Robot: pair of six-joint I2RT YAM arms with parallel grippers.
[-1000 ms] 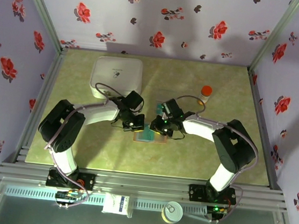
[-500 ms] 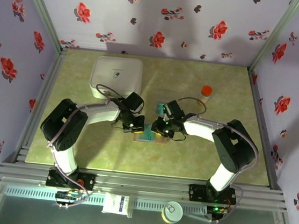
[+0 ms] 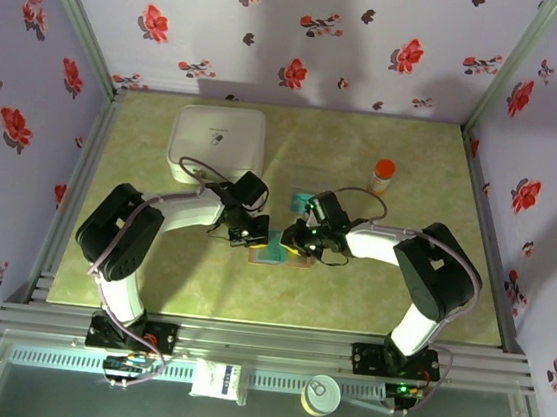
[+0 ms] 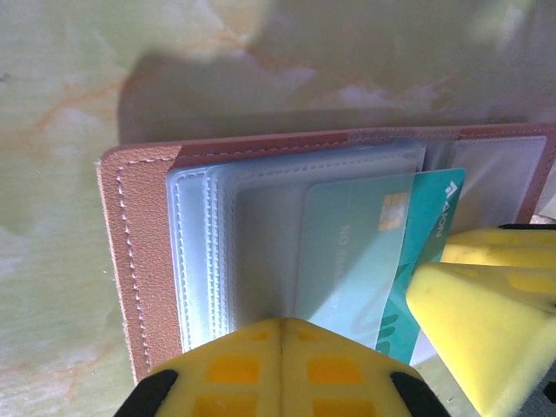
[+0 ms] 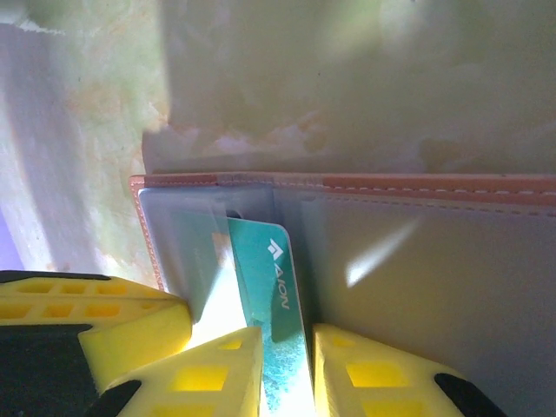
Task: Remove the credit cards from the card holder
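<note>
Teal card (image 5: 280,291) between open yellow fingers (image 5: 373,378), half inside clear pocket of brown card holder (image 5: 434,186)

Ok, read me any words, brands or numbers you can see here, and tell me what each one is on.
"AION": printed in white on the teal card sticking out of the holder.
Faint print on the pale card inside the clear sleeve: too blurred to read.
Small dark mark on the white box: too small to read.
Label on the bottle: too small to read.
</note>
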